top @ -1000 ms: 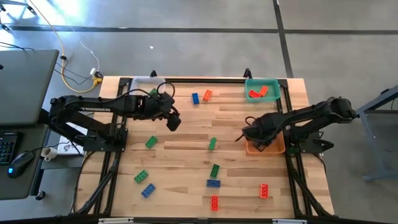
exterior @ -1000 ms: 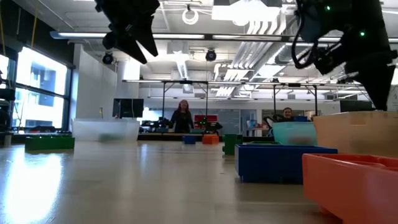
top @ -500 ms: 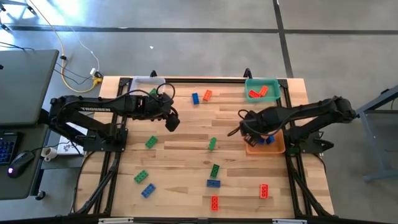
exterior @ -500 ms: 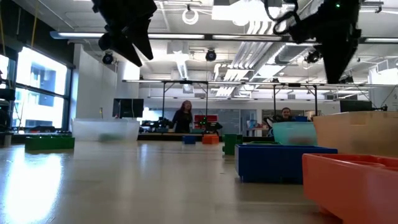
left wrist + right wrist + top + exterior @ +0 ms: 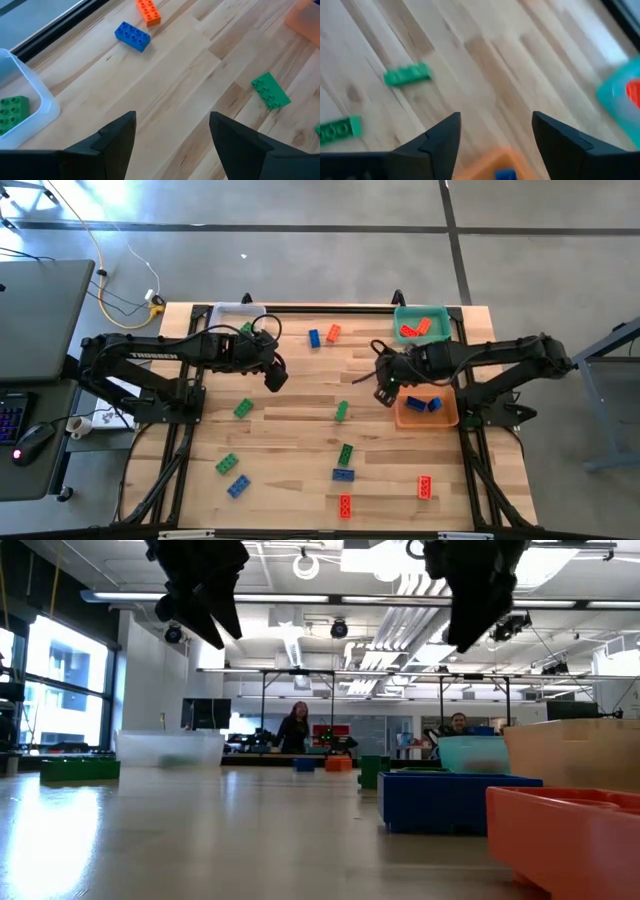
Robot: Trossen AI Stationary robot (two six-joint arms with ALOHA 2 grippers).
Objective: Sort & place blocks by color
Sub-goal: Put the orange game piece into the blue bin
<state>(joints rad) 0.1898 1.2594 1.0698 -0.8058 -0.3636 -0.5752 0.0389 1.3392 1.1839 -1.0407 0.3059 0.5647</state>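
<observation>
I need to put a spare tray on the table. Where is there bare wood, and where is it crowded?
Bare wood lies at the table centre, between the left gripper and the right gripper. Another patch is the near-left corner beside the green block. The front middle is crowded with the blue block and red block.

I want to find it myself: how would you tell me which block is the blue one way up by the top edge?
Start at the teal tray at the table's far edge and look left. Two blocks lie side by side there; the blue block is the left one, its neighbour orange-red.
</observation>
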